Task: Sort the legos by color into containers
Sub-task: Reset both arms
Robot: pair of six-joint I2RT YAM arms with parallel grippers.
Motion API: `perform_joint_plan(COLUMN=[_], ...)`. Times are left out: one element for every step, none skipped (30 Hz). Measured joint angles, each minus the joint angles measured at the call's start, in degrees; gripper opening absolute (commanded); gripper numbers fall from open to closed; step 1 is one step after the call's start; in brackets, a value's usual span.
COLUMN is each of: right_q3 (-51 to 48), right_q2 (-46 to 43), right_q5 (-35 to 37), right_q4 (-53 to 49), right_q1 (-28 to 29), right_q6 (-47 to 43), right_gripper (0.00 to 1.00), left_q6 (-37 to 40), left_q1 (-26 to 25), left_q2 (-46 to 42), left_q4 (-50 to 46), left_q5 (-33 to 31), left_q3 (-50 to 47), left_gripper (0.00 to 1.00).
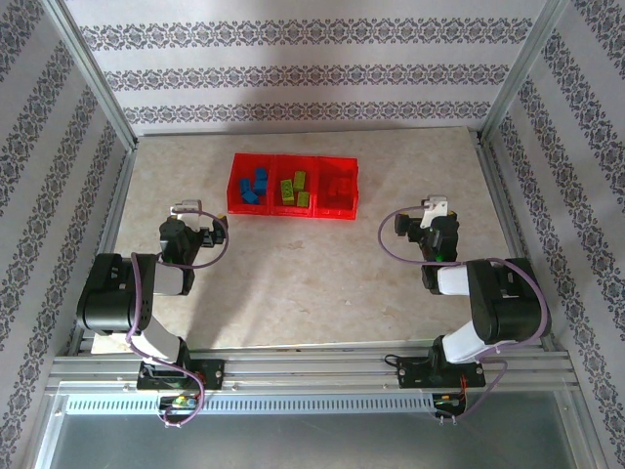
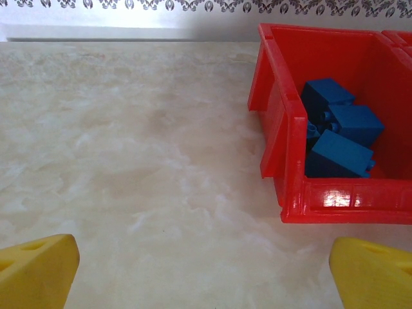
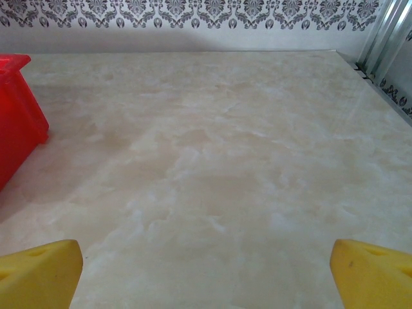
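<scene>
Left tool [image 2: 206, 278] and right tool [image 3: 206, 278] both stand spread and empty. Blue legos [image 2: 338, 129] and green legos [image 1: 295, 188] lie in separate compartments of the tray [image 1: 293, 211], far centre of the bench [image 1: 293, 283]. I judge the left tool, if it advances, could shove the tray's near corner.

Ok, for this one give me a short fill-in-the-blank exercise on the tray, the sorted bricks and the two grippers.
1. The red tray is divided into ____ compartments.
2. The blue bricks lie in its ____ compartment.
3. The lime green bricks lie in its ____ compartment.
4. The left gripper and the right gripper both stand ____, with nothing between their fingers.

Missing words: three; left; middle; open.
</scene>
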Motion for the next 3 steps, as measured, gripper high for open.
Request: perform_joint_plan(right_q3=[0.00,0.00,0.00], right_q2=[0.00,0.00,0.00], right_q5=[0.00,0.00,0.00], right_q4=[-0.11,-0.26,-0.26], right_q1=[0.00,0.00,0.00], right_q6=[0.00,0.00,0.00], right_gripper=[0.98,0.98,0.98], left_q6=[0.00,0.00,0.00], left_q1=[0.00,0.00,0.00], left_q2=[0.00,0.00,0.00], left_q4=[0.00,0.00,0.00], left_q5=[0.00,0.00,0.02], left_q3=[0.00,0.00,0.00], left_gripper=[1.00,1.00,1.00])
